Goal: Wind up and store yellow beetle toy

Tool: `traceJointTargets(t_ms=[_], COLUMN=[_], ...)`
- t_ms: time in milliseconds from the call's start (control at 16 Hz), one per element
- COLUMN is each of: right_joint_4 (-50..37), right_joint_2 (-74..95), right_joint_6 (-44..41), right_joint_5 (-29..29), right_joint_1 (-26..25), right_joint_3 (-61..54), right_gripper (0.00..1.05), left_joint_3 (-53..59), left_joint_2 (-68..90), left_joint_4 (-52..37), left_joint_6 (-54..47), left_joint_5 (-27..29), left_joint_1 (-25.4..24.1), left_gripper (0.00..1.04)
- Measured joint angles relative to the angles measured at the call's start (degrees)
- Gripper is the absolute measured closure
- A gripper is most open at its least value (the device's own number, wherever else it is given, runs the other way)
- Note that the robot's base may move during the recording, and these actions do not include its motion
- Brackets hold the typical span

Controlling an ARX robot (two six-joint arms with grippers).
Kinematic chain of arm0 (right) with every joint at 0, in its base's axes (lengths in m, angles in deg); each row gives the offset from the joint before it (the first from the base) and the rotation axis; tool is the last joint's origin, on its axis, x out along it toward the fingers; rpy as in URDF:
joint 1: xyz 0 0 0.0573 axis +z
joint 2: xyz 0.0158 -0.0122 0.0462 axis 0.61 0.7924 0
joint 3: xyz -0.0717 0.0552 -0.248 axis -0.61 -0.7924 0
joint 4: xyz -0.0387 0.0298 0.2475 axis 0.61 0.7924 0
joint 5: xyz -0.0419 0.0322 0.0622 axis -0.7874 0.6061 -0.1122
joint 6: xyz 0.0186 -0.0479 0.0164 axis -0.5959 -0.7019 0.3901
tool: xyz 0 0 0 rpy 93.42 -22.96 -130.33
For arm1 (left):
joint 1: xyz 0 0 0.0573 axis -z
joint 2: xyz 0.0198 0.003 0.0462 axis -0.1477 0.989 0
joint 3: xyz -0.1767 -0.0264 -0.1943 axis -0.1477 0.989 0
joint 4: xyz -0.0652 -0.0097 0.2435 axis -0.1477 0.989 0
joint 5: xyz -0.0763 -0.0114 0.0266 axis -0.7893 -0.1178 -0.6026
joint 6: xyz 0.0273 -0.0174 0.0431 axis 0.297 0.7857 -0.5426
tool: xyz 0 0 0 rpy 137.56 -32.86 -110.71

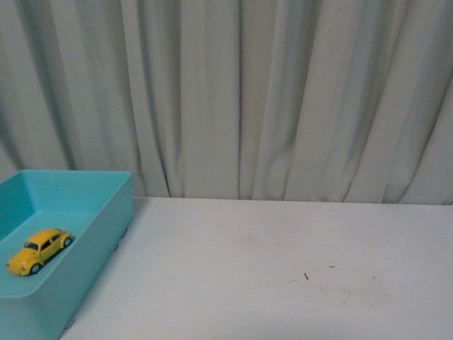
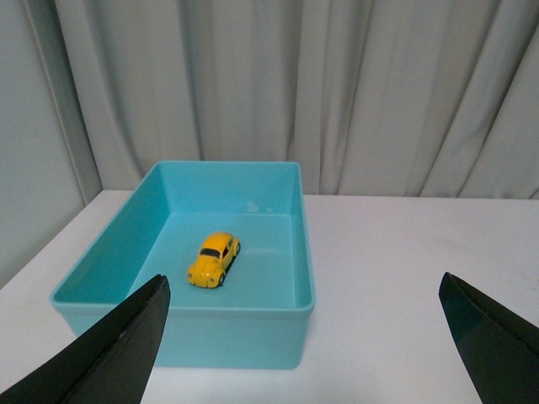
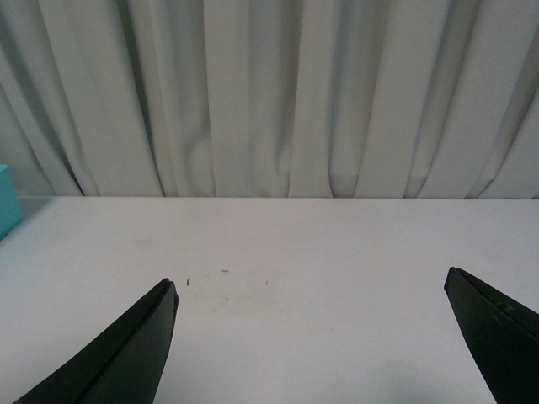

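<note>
Resting already inside the blue bin (image 2: 303, 244), the yellow beetle toy (image 2: 214, 258) could roll if still wound — both jaws wide open, holding nothing.

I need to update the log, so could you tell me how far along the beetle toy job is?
Storing looks done: the yellow beetle toy sits on its wheels inside the teal bin. Nothing is in hand; the left gripper and right gripper are open and empty. Whether the toy was wound cannot be told.
</note>
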Motion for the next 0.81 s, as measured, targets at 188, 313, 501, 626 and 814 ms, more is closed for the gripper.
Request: traceJointTargets(t_ms=[188, 313, 501, 626, 814], right_joint_4=[-0.15, 0.07, -0.02, -0.04, -0.04], right_joint_2=[0.0, 0.02, 0.0, 0.02, 0.02], right_joint_6=[-0.02, 0.0, 0.0, 0.0, 0.0], right_joint_5=[0.0, 0.0, -0.02, -0.02, -0.02], right_joint_1=[0.0, 0.0, 0.0, 0.0, 0.0], right_joint_3=[0.0, 0.0, 0.0, 0.0, 0.0], right_gripper=[0.07, 0.07, 0.07, 0.07, 0.07], left_joint_3=[0.0, 0.0, 0.0, 0.0, 0.0], left_joint_2=[0.0, 0.0, 0.0, 0.0, 0.0], left_joint_4=[-0.07, 0.02, -0.02, -0.02, -0.04], left_joint_6=[0.0, 0.0, 0.0, 0.0, 0.0], left_joint_5=[0.0, 0.0, 0.0, 0.0, 0.0], left_joint_1=[0.0, 0.0, 0.0, 0.0, 0.0], left_gripper=[0.07, 0.07, 0.07, 0.07, 0.07])
